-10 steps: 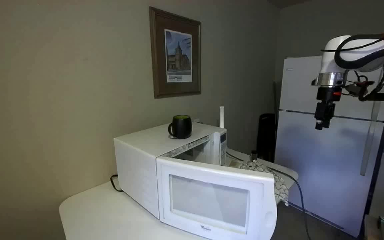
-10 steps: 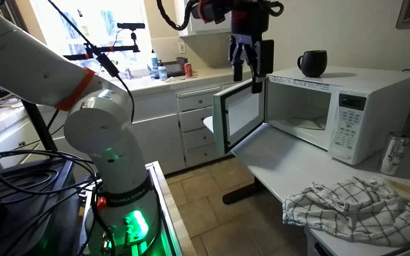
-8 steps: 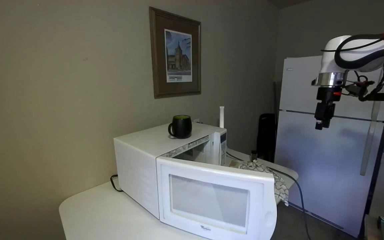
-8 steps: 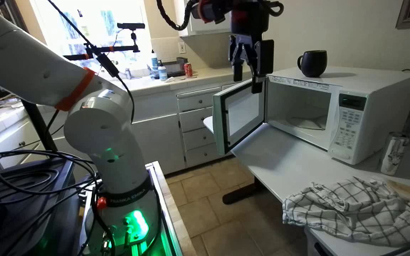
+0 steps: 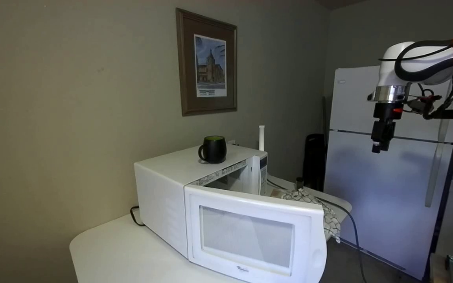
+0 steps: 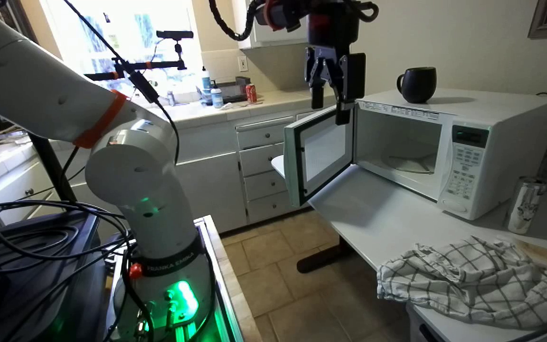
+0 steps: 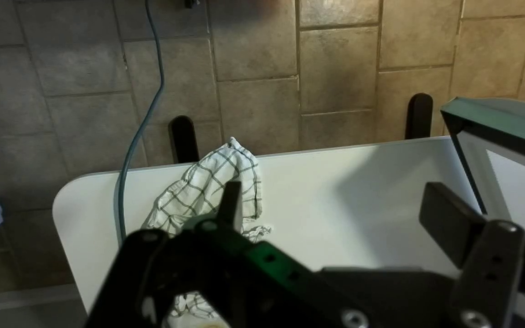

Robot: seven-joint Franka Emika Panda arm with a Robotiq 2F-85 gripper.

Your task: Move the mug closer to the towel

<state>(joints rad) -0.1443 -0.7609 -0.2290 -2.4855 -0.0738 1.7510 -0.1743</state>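
I see the gripper spread wide, empty, left of the mug atop the microwave; towel near right.

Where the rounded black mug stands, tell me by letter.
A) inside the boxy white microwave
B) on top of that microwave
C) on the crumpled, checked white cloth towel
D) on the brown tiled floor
B: both exterior views show the mug upright on the flat top of the microwave.
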